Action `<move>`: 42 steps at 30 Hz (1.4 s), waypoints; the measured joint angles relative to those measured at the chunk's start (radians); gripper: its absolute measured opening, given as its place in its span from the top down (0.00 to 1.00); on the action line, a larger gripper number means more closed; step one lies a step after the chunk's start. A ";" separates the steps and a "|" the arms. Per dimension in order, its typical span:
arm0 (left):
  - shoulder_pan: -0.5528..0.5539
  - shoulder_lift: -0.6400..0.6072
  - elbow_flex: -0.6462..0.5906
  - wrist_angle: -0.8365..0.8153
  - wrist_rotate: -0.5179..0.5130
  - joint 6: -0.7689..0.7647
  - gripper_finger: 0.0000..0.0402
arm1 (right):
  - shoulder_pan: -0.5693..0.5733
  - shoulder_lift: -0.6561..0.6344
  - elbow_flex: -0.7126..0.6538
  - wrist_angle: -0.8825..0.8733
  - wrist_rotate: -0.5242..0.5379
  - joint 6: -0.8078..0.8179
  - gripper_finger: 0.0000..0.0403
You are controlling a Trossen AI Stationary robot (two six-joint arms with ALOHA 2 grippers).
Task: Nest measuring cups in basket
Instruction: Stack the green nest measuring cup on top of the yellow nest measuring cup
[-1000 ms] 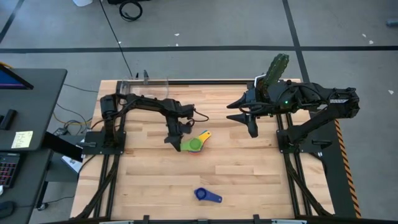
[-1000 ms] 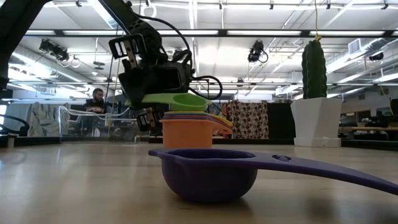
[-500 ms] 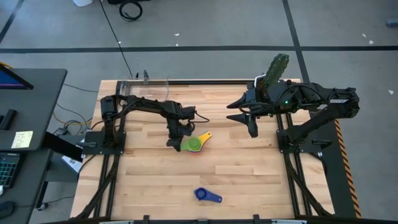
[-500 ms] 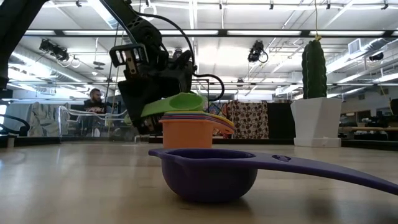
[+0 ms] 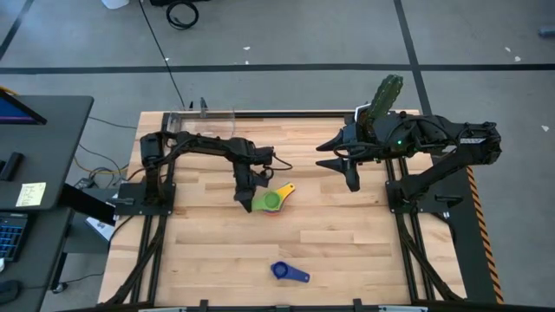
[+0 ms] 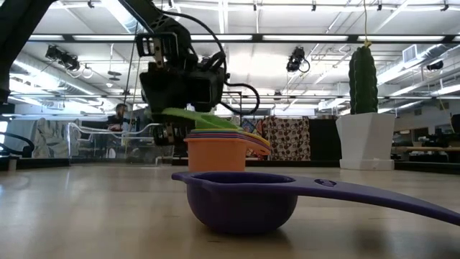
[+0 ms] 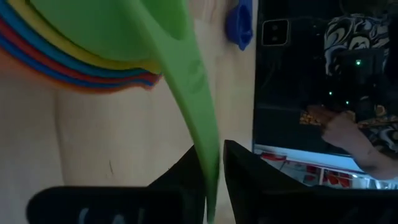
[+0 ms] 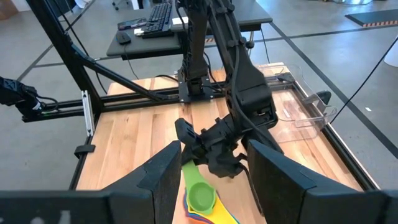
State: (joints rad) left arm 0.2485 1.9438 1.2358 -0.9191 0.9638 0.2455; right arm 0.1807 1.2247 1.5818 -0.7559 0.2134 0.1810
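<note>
While the dark blue cup (image 6: 241, 201) lies alone on the surface (image 5: 347, 251) at the near edge, well apart from the rest, the job looks far from finished. It looks small, so I judge it belongs on top of the others, not under.

Farther in, mid-surface, the nested stack (image 5: 273, 205) stands on its orange cup (image 6: 215, 155), with the green cup (image 5: 270, 201) uppermost. The left tool (image 5: 245, 192) straddles the green handle. From my wrist feed I cannot tell whether it is pinching the handle or has let go. That is the hazard: if I pull away while a finger (image 7: 249, 180) catches the handle, the green cup could lift out or the whole stack could tip. The green cup also seems to sit slightly tilted, so it may not be fully seated.

At the far left corner is the clear basket (image 5: 212, 121), with no cup in it. Carrying a loose stack that far could shed cups.

At the far right, the right tool (image 5: 351, 178) hangs half open above the surface, holding nothing, near the cactus pot (image 6: 364, 140).
</note>
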 joint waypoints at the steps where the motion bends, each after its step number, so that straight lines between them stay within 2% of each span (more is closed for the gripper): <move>1: 0.001 0.000 0.014 -0.013 0.000 0.001 0.86 | 0.000 0.000 0.000 0.000 0.000 0.000 0.53; 16: -0.001 -0.001 0.047 -0.029 -0.075 0.010 0.86 | 0.000 0.000 0.000 0.000 0.000 0.000 0.53; 26: -0.001 -0.001 0.047 -0.027 -0.089 0.012 0.98 | 0.000 0.000 0.000 0.000 0.000 0.000 0.53; 28: -0.002 -0.001 0.047 -0.026 -0.093 0.012 0.95 | 0.000 0.000 0.000 0.000 0.000 0.000 0.53; 36: 0.001 -0.001 0.047 -0.049 -0.105 -0.052 0.75 | 0.000 0.000 0.000 0.000 -0.005 0.000 0.53; 42: 0.007 -0.001 0.046 -0.141 -0.105 -0.050 0.71 | 0.000 0.000 0.000 0.000 -0.006 0.000 0.53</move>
State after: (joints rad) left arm 0.2557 1.9430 1.2819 -1.0599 0.8588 0.1951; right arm 0.1807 1.2247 1.5818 -0.7563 0.2077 0.1806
